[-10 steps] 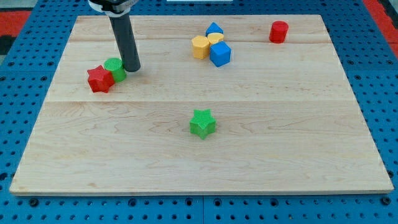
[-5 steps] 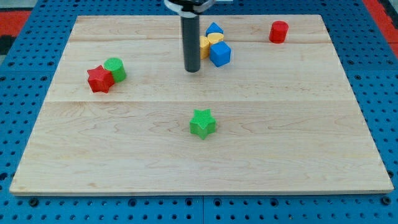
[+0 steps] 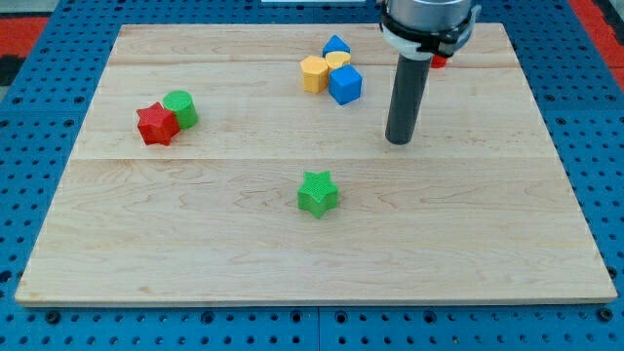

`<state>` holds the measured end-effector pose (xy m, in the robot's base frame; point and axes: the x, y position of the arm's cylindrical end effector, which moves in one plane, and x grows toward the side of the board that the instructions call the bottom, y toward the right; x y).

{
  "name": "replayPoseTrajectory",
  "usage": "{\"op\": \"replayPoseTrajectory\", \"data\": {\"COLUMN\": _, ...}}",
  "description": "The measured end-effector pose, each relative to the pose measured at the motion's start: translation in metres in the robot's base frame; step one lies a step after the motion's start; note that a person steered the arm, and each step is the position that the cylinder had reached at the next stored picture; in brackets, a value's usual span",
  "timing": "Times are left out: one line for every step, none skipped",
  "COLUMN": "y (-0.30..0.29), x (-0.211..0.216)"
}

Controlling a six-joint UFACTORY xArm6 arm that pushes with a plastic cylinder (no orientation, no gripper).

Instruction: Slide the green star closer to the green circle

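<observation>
So the biggest thing here is the wooden surface (image 3: 487,244), sitting on a blue pegboard base (image 3: 29,195) that shows all around it. Next biggest is my dark rod coming down from the view's top, with my tip (image 3: 398,140) planted on the wood toward the right half of the board. There's no claw on this arm at all, so nothing to call open or closed, just the rod. The green star (image 3: 318,193) lies near the middle of the board, at about 8 o'clock from my tip and clearly apart from it. The green circle (image 3: 181,108) is way over by the left side, roughly 10 o'clock from the star, and it's touching a red star (image 3: 155,125) on its 8 o'clock side. Up at about 11 o'clock from my tip there's a tight clump: a blue cube (image 3: 345,85), two yellow blocks (image 3: 314,73) and a smaller blue block (image 3: 336,45) behind them. A red block (image 3: 442,60) peeks out behind my rod.
</observation>
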<state>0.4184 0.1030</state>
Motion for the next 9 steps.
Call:
{"op": "replayPoseTrajectory", "data": {"y": 0.012, "x": 0.021}}
{"op": "replayPoseTrajectory", "data": {"y": 0.018, "x": 0.038}}
{"op": "replayPoseTrajectory", "data": {"y": 0.018, "x": 0.065}}
{"op": "replayPoseTrajectory", "data": {"y": 0.015, "x": 0.075}}
{"op": "replayPoseTrajectory", "data": {"y": 0.0, "x": 0.079}}
{"op": "replayPoseTrajectory", "data": {"y": -0.014, "x": 0.084}}
{"op": "replayPoseTrajectory", "data": {"y": -0.026, "x": 0.094}}
{"op": "replayPoseTrajectory", "data": {"y": -0.045, "x": 0.1}}
{"op": "replayPoseTrajectory", "data": {"y": -0.076, "x": 0.101}}
